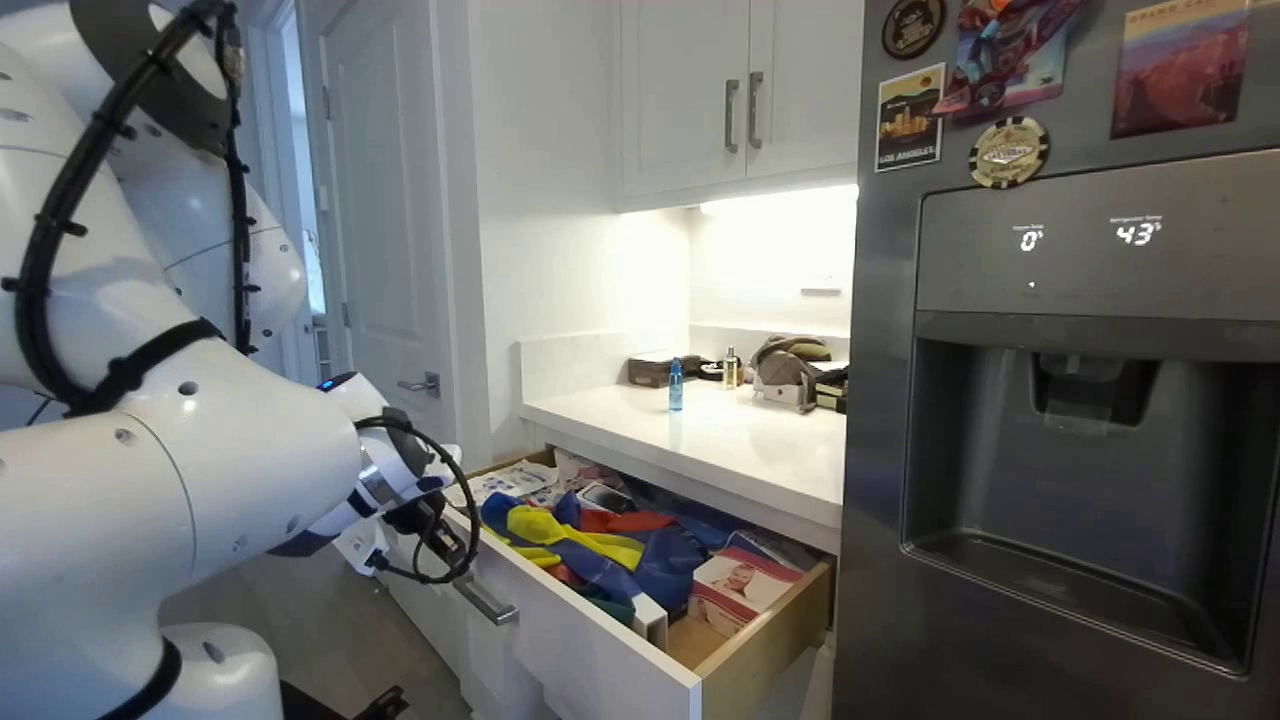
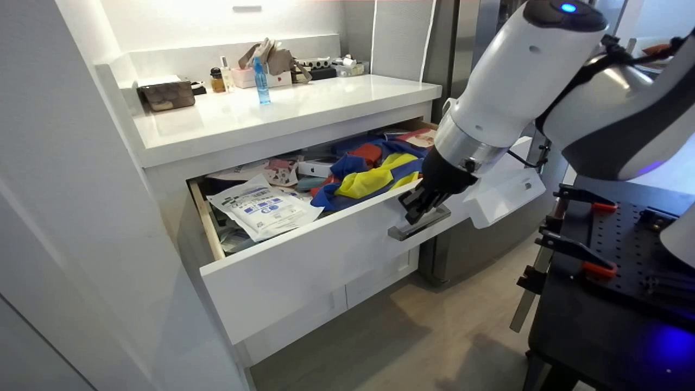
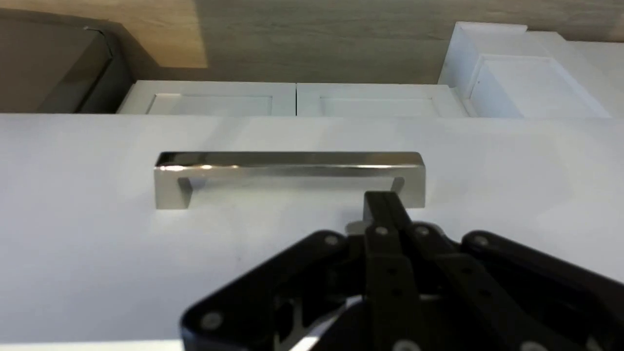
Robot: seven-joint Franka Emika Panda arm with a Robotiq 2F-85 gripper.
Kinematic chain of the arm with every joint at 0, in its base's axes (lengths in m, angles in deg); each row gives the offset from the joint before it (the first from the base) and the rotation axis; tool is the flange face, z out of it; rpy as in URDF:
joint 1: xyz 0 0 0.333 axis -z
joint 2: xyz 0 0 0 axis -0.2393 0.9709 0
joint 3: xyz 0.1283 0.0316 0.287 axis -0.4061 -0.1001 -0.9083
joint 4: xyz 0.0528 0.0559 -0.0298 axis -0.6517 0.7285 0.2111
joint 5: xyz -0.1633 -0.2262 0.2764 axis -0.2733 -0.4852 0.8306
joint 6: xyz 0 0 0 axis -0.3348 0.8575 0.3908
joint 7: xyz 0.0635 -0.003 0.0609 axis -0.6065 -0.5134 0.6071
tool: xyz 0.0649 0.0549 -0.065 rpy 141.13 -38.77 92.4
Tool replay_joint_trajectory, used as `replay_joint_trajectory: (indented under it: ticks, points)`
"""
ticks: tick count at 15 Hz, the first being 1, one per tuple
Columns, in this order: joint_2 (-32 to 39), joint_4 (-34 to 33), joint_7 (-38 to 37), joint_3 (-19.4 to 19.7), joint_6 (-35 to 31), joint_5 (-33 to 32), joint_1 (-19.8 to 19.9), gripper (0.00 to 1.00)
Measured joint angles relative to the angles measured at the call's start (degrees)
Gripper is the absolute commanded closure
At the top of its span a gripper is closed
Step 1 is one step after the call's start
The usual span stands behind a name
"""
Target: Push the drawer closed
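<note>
White and glossy, a long worktop runs across the upper left in an exterior view. From left to right it carries a brown textured pouch, a small amber bottle with a dark cap, a slim clear bottle, a slender translucent blue bottle and a rumpled beige-brown fabric bundle. Under its front edge a wide, shallow white drawer with a flat front stands well open, a light wood side showing at its left end. Inside, again from the left, lie a white plastic packet printed in blue, a flat white box, crumpled blue, yellow and red material and a red-and-white carton. On the drawer front is a slim horizontal metal bar handle, and close to it are the black jaws, slanting down toward the front. In the wrist view the jaws are pressed together, only a thin seam between them, and they grip nothing. Their tip hides a little of the handle's right-hand post there; whether it touches the handle or the drawer front, I cannot tell. Beside the worktop's right end rises a grey metal refrigerator; then comes the white robot arm, above and right of the jaws, and at the far right a black perforated plate with two black-and-red clamps along its left edge.
</note>
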Motion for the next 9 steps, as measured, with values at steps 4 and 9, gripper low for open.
replay_joint_trajectory:
  ticks: [4,9]
  points:
    - [-9.5,-4.2,7.5,-7.8,-3.9,11.9,5.0,0.99]
    - [-18.1,-9.0,12.7,-8.0,-5.9,21.3,4.9,0.99]
